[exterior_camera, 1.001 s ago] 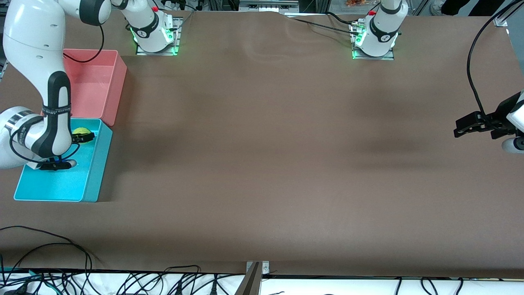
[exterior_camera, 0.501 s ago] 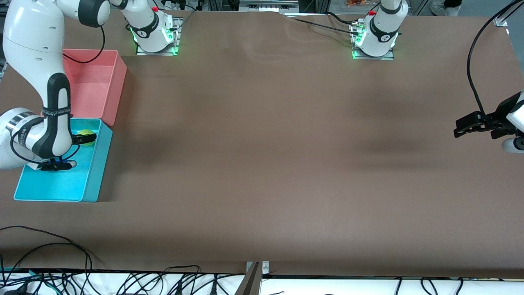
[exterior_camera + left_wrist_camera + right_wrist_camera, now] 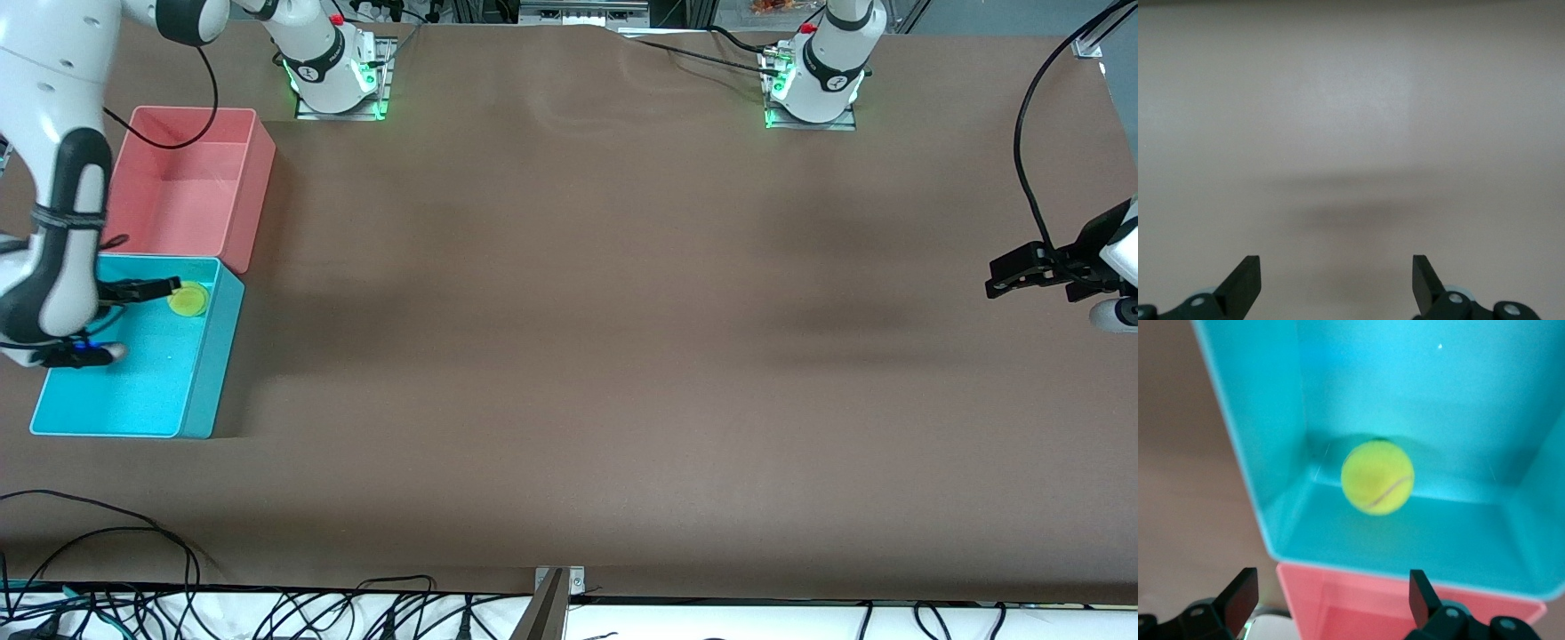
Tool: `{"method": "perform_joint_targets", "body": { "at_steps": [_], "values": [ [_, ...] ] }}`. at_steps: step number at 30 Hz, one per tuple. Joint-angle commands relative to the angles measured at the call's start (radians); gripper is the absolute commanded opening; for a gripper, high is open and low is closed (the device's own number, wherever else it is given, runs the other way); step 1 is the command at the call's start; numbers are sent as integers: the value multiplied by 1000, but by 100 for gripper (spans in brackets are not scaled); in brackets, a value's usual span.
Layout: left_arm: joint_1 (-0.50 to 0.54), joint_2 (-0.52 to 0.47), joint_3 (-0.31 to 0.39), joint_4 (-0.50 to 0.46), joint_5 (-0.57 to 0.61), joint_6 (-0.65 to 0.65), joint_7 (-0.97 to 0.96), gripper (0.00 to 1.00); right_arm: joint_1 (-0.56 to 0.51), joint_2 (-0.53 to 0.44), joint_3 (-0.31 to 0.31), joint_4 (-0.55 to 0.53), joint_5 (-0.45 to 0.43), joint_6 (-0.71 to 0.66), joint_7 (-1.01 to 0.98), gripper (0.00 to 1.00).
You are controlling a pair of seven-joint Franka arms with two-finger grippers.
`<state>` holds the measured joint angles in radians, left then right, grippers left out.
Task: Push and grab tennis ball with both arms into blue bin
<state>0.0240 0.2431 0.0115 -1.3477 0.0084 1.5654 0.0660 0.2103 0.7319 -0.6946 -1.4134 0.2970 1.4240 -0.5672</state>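
Inside blue bin (image 3: 200, 391): tennis ball (image 3: 188, 300), loose beneath spread right gripper (image 3: 147, 289); left gripper (image 3: 1013, 271) spread, waiting; risk: a careless withdrawal clips bin rim.

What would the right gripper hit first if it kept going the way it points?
Probably the tennis ball, lying inside the blue bin straight ahead of the open right gripper; depth is unclear.

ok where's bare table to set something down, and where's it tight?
Bare: the table from the blue bin to the open left pincer. Tight: the right arm's end, where the pink bin abuts the blue bin, tennis ball inside, open right pincer above.
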Motion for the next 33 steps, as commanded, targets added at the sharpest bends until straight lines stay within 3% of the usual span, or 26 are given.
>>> {"method": "perform_joint_targets", "body": {
  "at_steps": [1,16,23,29,33],
  "values": [
    [-1,1,2,10,-8,-15,20,100,27,0,-43,106,7,-121,7,100],
    [1,1,4,12,-10,-15,20,100,357,-57,-261,160,-1,-183,136,100],
    [-4,1,1,13,-22,-15,20,100,423,-62,-333,169,31,-183,136,100],
    [-7,1,-36,9,-25,-41,15,100,457,-124,-318,192,40,-178,139,100],
    [-7,1,-62,4,-25,-56,-29,100,420,-192,-223,188,28,-171,150,100]
  ]
}}
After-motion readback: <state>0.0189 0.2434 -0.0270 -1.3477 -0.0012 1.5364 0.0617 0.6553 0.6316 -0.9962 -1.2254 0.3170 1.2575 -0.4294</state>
